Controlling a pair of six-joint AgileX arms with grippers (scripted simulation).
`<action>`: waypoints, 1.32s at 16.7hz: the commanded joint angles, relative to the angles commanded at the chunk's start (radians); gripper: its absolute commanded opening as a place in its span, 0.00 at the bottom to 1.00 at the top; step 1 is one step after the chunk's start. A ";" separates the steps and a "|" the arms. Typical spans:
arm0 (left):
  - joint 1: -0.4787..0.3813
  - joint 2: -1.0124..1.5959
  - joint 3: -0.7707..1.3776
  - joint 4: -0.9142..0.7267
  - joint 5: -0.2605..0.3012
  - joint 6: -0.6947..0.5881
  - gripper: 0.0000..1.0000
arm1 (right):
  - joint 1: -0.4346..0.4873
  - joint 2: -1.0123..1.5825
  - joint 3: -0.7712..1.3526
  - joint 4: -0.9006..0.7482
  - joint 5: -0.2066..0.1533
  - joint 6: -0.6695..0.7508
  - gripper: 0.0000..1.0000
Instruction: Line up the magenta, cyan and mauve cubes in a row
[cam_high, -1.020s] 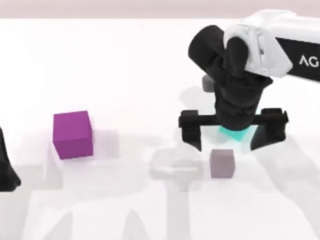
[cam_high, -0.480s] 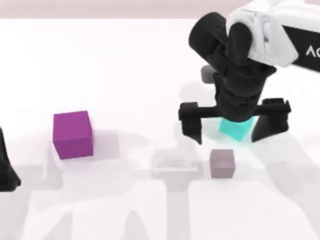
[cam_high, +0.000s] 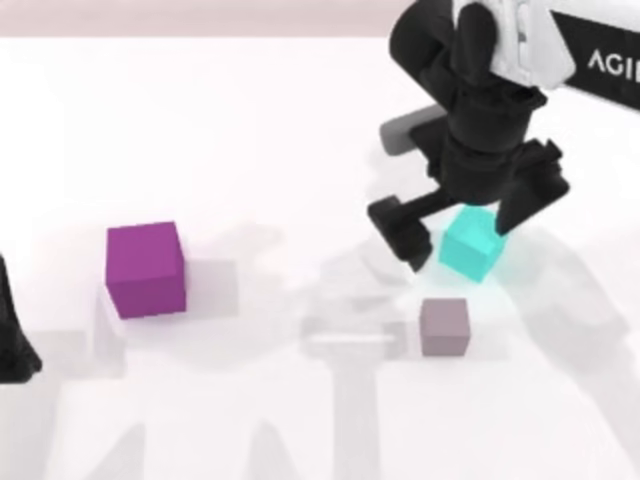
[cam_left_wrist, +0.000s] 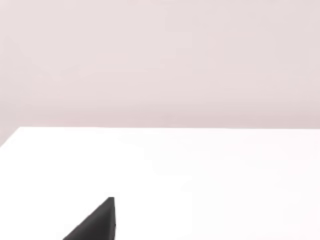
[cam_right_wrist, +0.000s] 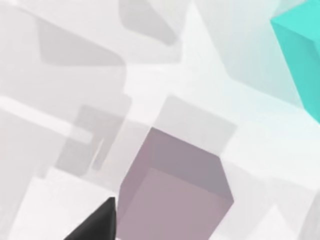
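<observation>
The magenta cube (cam_high: 147, 268) sits at the left of the table. To the right, the cyan cube (cam_high: 472, 248) rests slightly turned, just behind the smaller mauve cube (cam_high: 444, 326), with a narrow gap between them. My right gripper (cam_high: 468, 215) hangs open above the cyan cube's far edge, fingers spread on a slant and holding nothing. The right wrist view shows the mauve cube (cam_right_wrist: 175, 200) close beside one fingertip (cam_right_wrist: 97, 225) and a corner of the cyan cube (cam_right_wrist: 300, 55). My left gripper (cam_high: 12, 335) is parked at the left edge, with one fingertip (cam_left_wrist: 95, 225) showing over bare table.
A grey block-like shape (cam_high: 400, 132) behind the right gripper's fingers is part of the gripper itself. The white tabletop (cam_high: 300, 160) stretches between the magenta cube and the two cubes on the right.
The right gripper has risen and drawn back towards the far side while twisting, so its fingers now sit on a slant. More of the cyan cube shows. The left arm has not moved.
</observation>
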 joint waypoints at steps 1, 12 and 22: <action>0.000 0.000 0.000 0.000 0.000 0.000 1.00 | -0.014 0.022 0.026 -0.012 -0.002 -0.087 1.00; 0.000 0.000 0.000 0.000 0.000 0.000 1.00 | -0.114 0.127 0.197 -0.060 -0.009 -0.612 1.00; 0.000 0.000 0.000 0.000 0.000 0.000 1.00 | -0.112 0.176 0.043 0.152 -0.008 -0.609 1.00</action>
